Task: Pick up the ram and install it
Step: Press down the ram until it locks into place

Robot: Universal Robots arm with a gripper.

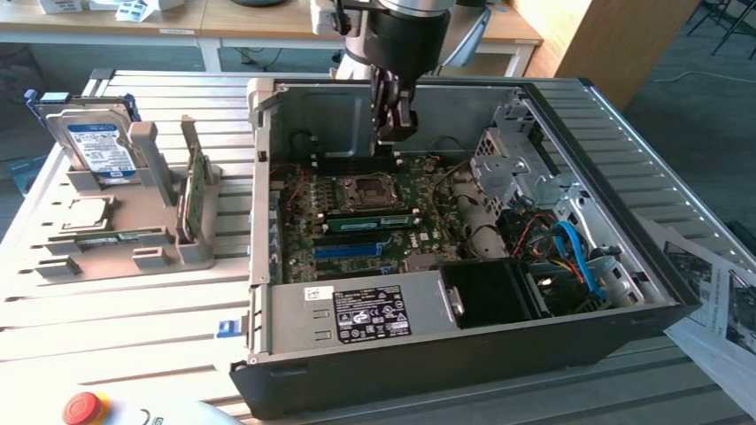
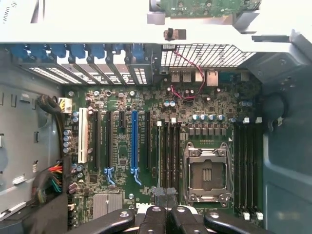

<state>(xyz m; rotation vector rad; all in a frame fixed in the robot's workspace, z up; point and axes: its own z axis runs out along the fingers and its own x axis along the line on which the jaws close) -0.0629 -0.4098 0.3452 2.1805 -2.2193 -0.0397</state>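
Observation:
A green ram stick (image 1: 195,188) stands on edge in the grey holder (image 1: 142,239) at the exterior view's left, outside the case. A second green stick with a white label (image 1: 372,221) sits in a slot on the motherboard (image 2: 209,105), beside the empty processor socket (image 2: 207,170). My gripper (image 1: 396,133) hangs inside the open computer case (image 1: 473,354), above the board's far side. In the wrist view its black fingers (image 2: 155,214) are pressed together over one end of the ram slots (image 2: 168,151), the gripper (image 2: 165,194) shut with nothing visible between them.
The holder also carries a silver hard drive (image 1: 101,142) and a square silver processor chip (image 1: 83,212). Inside the case are a power supply (image 1: 366,314), a drive cage (image 1: 514,168) and loose cables (image 1: 573,248). A red stop button (image 1: 85,407) sits at the front, and papers (image 1: 721,301) lie at the right.

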